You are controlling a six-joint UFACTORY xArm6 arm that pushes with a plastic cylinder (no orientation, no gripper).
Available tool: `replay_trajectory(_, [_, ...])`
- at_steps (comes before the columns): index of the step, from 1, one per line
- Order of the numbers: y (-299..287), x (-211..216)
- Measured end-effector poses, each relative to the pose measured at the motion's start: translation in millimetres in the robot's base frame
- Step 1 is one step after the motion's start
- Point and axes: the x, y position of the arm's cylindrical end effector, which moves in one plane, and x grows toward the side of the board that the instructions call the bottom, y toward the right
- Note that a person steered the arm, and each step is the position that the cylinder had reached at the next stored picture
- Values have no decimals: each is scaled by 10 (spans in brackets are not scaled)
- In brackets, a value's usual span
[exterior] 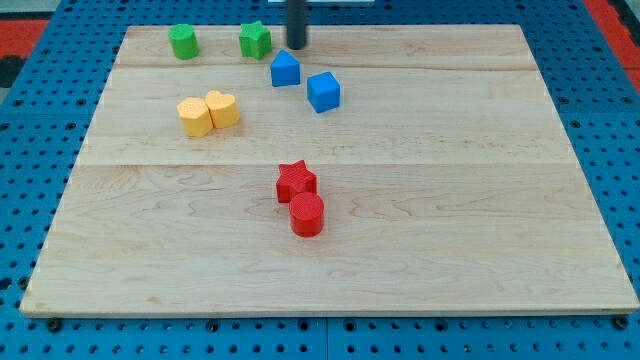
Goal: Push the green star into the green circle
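The green star sits near the view's top, left of centre. The green circle stands about a block's width or two to its left, apart from it. My tip comes down from the view's top edge and rests on the board just to the right of the green star, with a small gap between them. It is just above the upper blue block.
A second blue block, a cube, lies right of the first. Two yellow blocks touch each other at the left. A red star touches a red cylinder in the middle. The wooden board lies on blue pegboard.
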Motion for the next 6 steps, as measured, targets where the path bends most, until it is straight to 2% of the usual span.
replay_trajectory(1, [-97, 347])
replay_trajectory(2, [500, 685])
replay_trajectory(3, [565, 699])
replay_trajectory(4, [201, 347])
replay_trajectory(5, [226, -262])
replay_trajectory(6, [-19, -268])
